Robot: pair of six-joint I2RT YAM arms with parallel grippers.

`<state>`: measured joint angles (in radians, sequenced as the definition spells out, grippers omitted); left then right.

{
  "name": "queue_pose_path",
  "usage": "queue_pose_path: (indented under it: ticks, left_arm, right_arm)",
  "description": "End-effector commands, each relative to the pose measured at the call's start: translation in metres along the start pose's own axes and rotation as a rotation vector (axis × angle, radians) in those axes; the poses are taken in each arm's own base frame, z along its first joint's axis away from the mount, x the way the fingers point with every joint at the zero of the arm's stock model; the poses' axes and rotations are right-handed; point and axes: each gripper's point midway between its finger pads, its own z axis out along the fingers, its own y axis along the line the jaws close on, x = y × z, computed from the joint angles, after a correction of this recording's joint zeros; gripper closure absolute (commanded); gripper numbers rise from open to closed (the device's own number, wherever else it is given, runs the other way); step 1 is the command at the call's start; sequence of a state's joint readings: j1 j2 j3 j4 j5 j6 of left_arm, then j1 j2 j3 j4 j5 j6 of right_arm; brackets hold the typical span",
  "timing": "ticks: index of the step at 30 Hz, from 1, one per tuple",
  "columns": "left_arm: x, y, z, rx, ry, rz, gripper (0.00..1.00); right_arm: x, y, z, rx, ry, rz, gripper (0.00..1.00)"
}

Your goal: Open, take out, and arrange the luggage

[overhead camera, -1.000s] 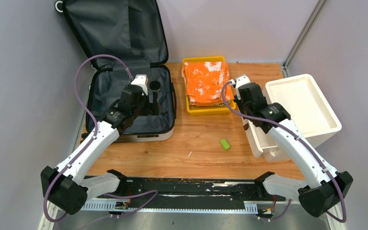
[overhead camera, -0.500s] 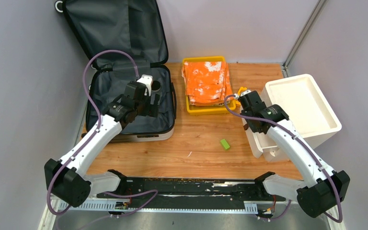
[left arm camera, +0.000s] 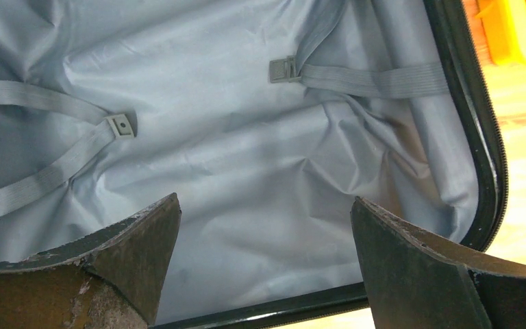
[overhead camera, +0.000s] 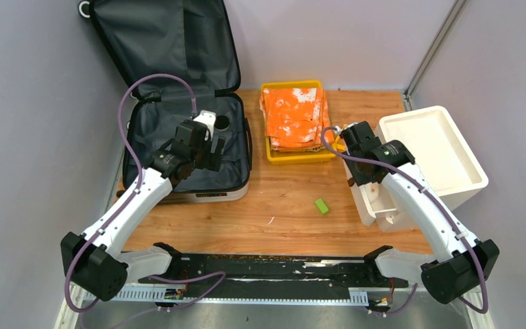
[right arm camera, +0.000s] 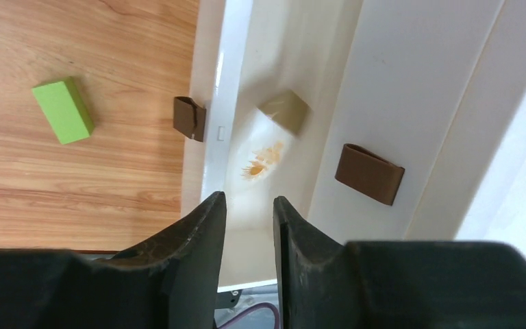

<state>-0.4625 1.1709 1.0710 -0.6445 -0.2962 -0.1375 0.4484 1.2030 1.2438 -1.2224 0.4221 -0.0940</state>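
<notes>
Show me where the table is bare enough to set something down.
Widest bare tabletop: between the luggage and the white foam box, in front of the yellow tray; only a green block sits there. A narrower strip lies right of the tray, by the back wall. Tight: tray-to-box gap, where the right gripper hangs.

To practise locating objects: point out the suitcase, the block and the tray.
suitcase [overhead camera: 161,41], top view, on the open lid's lining.
block [right arm camera: 63,110], right wrist view, on its top face.
tray [overhead camera: 294,157], top view, on its near rim.
</notes>
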Motion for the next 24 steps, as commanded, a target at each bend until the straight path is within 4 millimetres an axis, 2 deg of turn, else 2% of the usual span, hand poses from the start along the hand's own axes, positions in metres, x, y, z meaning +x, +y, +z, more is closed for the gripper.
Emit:
queue_pose_path:
  ticks: [1,5,8,12,15,17,20,24]
  left_arm:
    - [-0.003,0.006,-0.002,-0.027,-0.034,0.015,0.00]
    - [0.001,0.008,-0.002,-0.033,-0.038,0.016,0.00]
    - [0.001,0.011,-0.005,-0.046,-0.047,0.012,0.00]
    - [0.000,0.013,-0.009,-0.047,-0.069,0.010,0.00]
    - [-0.002,0.014,-0.011,-0.049,-0.080,0.010,0.00]
    - [-0.001,0.014,-0.011,-0.051,-0.078,0.010,0.00]
    - [-0.001,0.014,-0.010,-0.051,-0.075,0.012,0.00]
    - [-0.001,0.013,-0.010,-0.044,-0.075,0.016,0.00]
  right_arm:
    - [-0.022,0.014,-0.002,-0.087,-0.083,0.048,0.71]
    - [-0.038,0.037,0.015,-0.170,-0.153,0.056,0.78]
    - [-0.050,0.050,0.019,-0.229,-0.189,0.067,0.82]
    - [-0.050,0.058,0.035,-0.232,-0.177,0.037,0.86]
    - [-0.037,0.049,0.054,-0.142,-0.115,0.005,0.88]
    - [-0.025,0.035,0.063,-0.043,-0.061,-0.011,0.90]
    - [-0.010,0.012,0.068,0.098,-0.010,-0.037,0.94]
    - [-0.006,0.001,0.064,0.156,-0.010,-0.043,0.95]
